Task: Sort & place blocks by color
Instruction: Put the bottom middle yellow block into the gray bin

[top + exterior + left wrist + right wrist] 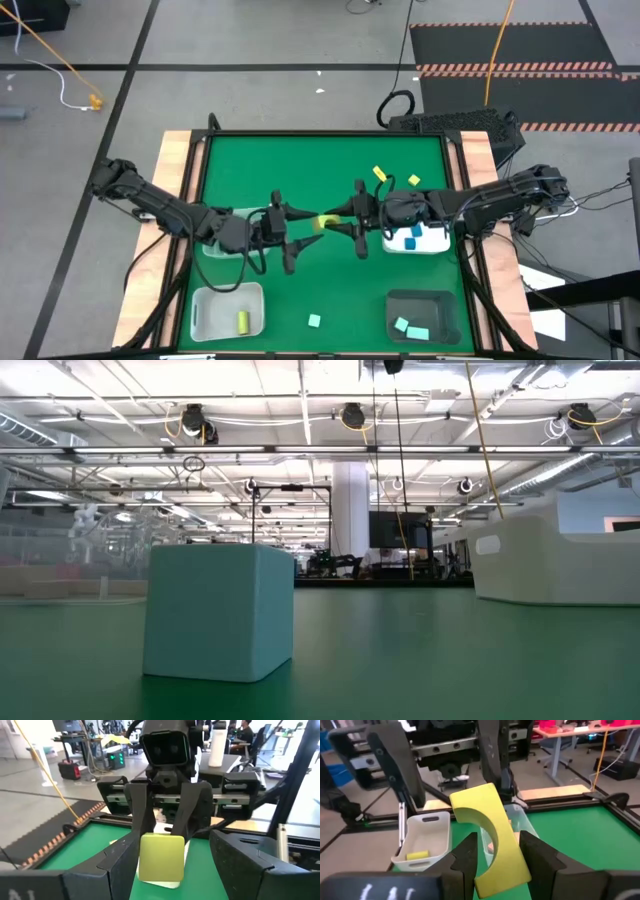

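Blocks: one yellow-green arch block is up off the mat at table centre, between the two grippers, which face each other. Right gripper is clamped on it: right wrist view shows the arch block pinched between that arm's fingers. Left gripper sits spread wide just beside the block, not touching it as far as I can tell; in the left wrist view the block hangs in the opposing fingers, with the left arm's own fingers well apart on either side. Nearest the front edge: a white tray front-left holding one yellow-green block, a lone light teal cube on the green mat between trays, and a dark tray front-right with two light teal blocks. Low view has that teal cube close up, the white tray wall off to the side. Mid table: a clear tray under the left arm, a white tray under the right wrist with blue blocks in it. Further back: two yellow-green blocks lying loose on the mat, near each other, behind the right gripper.
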